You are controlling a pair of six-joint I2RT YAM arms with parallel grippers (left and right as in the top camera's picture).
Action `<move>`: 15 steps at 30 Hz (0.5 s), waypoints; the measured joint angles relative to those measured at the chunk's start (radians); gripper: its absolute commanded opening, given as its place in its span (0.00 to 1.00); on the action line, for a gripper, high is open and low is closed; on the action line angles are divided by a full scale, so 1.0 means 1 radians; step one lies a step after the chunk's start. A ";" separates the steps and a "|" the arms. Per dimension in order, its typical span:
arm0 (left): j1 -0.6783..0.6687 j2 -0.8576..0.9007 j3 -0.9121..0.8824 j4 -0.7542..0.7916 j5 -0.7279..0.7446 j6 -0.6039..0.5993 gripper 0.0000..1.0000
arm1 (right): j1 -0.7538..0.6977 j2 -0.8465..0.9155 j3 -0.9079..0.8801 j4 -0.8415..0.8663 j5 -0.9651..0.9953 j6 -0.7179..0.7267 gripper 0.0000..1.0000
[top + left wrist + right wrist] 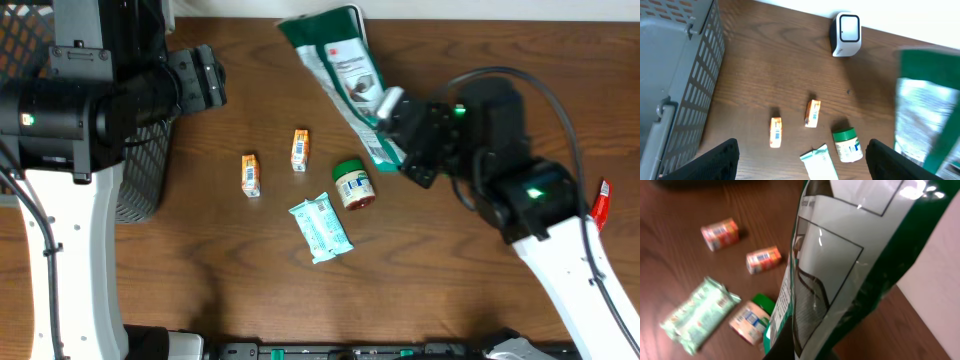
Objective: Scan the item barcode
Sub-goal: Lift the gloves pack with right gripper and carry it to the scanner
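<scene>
A green and white pouch (335, 60) hangs over the back of the table, its lower end pinched in my right gripper (392, 135), which is shut on it. In the right wrist view the pouch (840, 255) covers the middle and upper right of the frame, with the gripper (800, 347) clamped at its bottom edge. The left wrist view shows the pouch (927, 115) blurred at the right. A white scanner (846, 33) stands by the table's far edge. My left gripper (205, 78) is up near the basket, open and holding nothing; its black fingers (715, 160) frame the items below.
Two small orange boxes (251, 174) (300, 150), a green-lidded jar (353, 184) and a pale green packet (321, 227) lie mid-table. A grey mesh basket (140, 150) stands at the left. A red object (600, 203) sits at the right edge.
</scene>
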 measured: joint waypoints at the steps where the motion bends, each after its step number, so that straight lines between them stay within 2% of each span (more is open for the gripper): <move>1: 0.000 0.000 0.000 0.000 0.000 0.000 0.82 | 0.015 0.033 0.029 -0.025 0.030 -0.010 0.01; 4: 0.000 0.000 0.000 -0.001 0.000 0.000 0.82 | 0.040 0.122 0.128 -0.085 0.082 -0.030 0.01; 9: 0.000 0.000 0.000 0.000 0.000 0.000 0.82 | 0.069 0.291 0.401 -0.275 0.164 -0.106 0.01; 12: 0.000 0.000 0.000 0.000 0.000 0.000 0.82 | 0.103 0.368 0.531 -0.328 0.242 -0.182 0.01; 15: 0.000 0.000 0.000 0.000 0.000 0.000 0.82 | 0.154 0.417 0.584 -0.329 0.332 -0.298 0.01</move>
